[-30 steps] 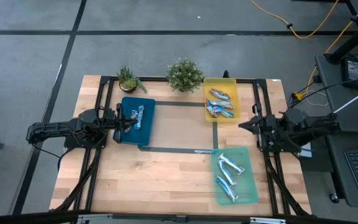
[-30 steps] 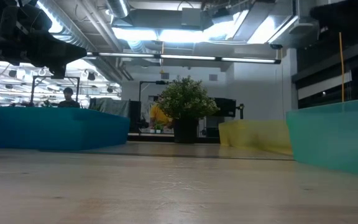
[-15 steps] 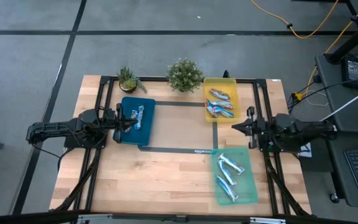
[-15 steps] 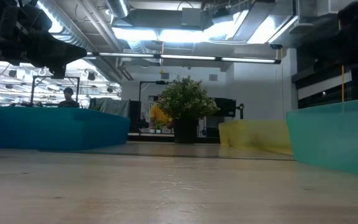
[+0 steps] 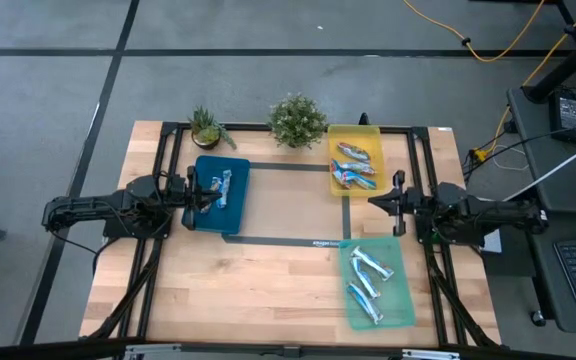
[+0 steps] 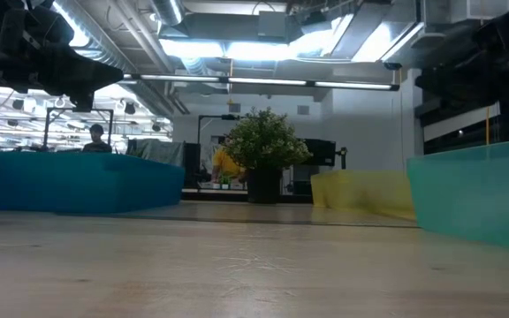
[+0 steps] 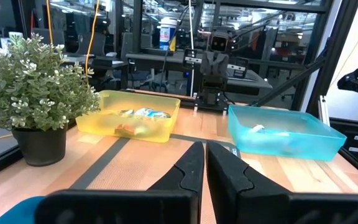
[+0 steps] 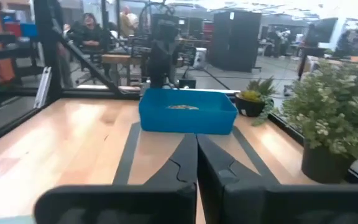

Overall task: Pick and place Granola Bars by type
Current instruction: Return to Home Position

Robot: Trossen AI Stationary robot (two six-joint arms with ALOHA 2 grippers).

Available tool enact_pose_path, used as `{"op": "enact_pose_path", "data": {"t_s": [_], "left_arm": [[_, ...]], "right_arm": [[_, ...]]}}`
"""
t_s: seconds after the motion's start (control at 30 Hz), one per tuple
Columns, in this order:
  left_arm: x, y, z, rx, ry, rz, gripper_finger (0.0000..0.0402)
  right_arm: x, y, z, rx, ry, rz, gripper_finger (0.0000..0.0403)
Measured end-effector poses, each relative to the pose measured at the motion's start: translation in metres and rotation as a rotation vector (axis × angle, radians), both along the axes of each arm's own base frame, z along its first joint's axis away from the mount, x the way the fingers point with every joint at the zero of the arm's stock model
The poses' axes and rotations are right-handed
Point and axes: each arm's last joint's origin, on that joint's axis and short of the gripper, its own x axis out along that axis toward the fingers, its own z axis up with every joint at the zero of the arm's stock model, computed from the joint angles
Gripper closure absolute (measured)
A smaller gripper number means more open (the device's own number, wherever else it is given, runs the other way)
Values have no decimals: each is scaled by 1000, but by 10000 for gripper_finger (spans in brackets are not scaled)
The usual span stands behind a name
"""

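Right gripper (image 5: 374, 201) pinched closed, empty | Granola Bars (image 5: 354, 165) in yellow bin (image 5: 356, 128) just far of it | left gripper (image 5: 208, 196) likewise, at blue tray (image 5: 233, 216)

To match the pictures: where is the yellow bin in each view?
High view: the yellow bin is in the upper middle, just right of the bushy plant.
Low view: the bin is right of centre, beside the plant.
Left wrist view: the bin is ahead, beside the plant.
Right wrist view: not in it.
Landmark: the plant shows in all four.
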Motion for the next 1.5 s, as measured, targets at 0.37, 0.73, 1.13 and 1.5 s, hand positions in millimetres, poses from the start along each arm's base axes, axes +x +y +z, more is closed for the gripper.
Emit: {"op": "enact_pose_path", "data": {"t_s": [0.37,0.73,1.13,1.5], "left_arm": [[0,0,0,0,0,0,391],[0,0,0,0,0,1,393],[0,0,0,0,0,1,392],[0,0,0,0,0,1,389]], "right_arm": [[0,0,0,-89,11,12,363],[0,0,0,-90,11,12,358],[0,0,0,-90,12,12,357],[0,0,0,-90,12,12,357]]}}
